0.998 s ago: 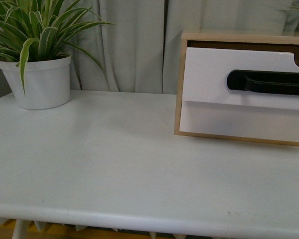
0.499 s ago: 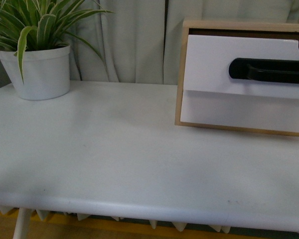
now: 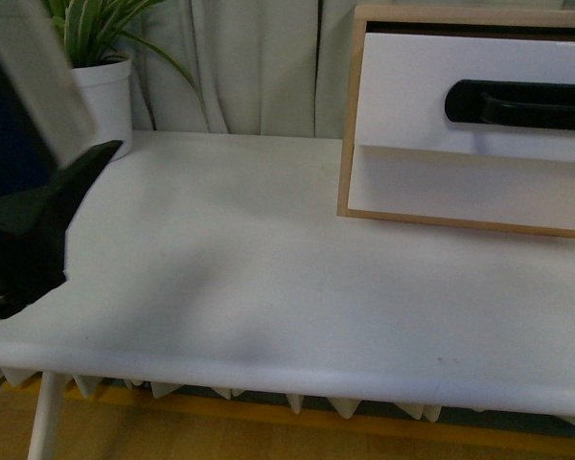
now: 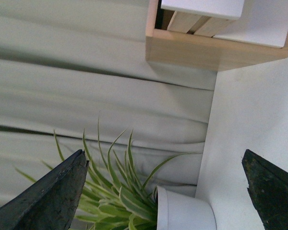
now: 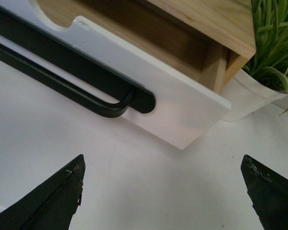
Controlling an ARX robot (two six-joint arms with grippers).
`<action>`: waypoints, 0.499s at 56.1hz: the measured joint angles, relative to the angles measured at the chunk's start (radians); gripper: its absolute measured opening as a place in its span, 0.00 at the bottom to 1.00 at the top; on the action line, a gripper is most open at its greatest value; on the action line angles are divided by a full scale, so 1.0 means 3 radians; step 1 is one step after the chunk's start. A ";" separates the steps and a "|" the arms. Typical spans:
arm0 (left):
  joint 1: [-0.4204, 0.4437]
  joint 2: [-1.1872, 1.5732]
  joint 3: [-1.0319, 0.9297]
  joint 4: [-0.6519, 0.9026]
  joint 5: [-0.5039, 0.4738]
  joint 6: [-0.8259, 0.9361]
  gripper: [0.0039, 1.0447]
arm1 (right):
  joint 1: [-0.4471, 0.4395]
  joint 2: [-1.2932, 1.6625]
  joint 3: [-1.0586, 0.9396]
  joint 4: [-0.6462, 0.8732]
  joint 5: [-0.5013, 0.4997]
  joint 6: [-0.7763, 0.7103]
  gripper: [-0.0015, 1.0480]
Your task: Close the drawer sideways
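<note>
Blur fills the left edge of the front view where my left arm (image 3: 19,230) sits closest to the lens, dark and out of focus. One black finger (image 3: 81,172) angles toward the upper right. From its wrist camera I read the left tool (image 4: 162,191) as spread wide, with the two fingers far apart and nothing between them or touching them. It looks along the white table (image 3: 268,287) at the plant pot (image 4: 182,213) and the curtain (image 4: 86,72).

My right arm does not show in the front view. Its wrist camera shows the right tool (image 5: 159,199) also spread wide and holding nothing. Its fingertips are clear of the drawer (image 5: 182,115) and it is aimed at the end of the black bar handle (image 5: 77,72).

Farther back, at the upper right of the front view, the light-wood case (image 3: 346,115) stands on the table. The drawer (image 3: 412,96) is its upper white front, and the handle (image 3: 517,103) runs off the right edge. It stands proud of the case and throws a shadow on the lower white front (image 3: 460,196). The right wrist view confirms this, with bare wood showing behind the panel. The pot (image 3: 105,96) is at the upper left, and the curtain (image 3: 259,67) hangs behind everything.
</note>
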 joint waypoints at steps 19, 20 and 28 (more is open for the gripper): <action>-0.0395 0.0479 0.0679 -0.0225 -0.0248 0.0000 0.94 | -0.0079 0.0296 0.0411 -0.0179 -0.0070 -0.0172 0.91; -0.0408 0.0495 0.0701 -0.0233 -0.0261 -0.0008 0.94 | -0.0084 0.0314 0.0425 -0.0192 -0.0074 -0.0183 0.91; -0.0577 0.0642 0.0950 -0.0313 -0.0354 -0.0060 0.94 | -0.0125 0.0390 0.0462 -0.0278 -0.0089 -0.0289 0.91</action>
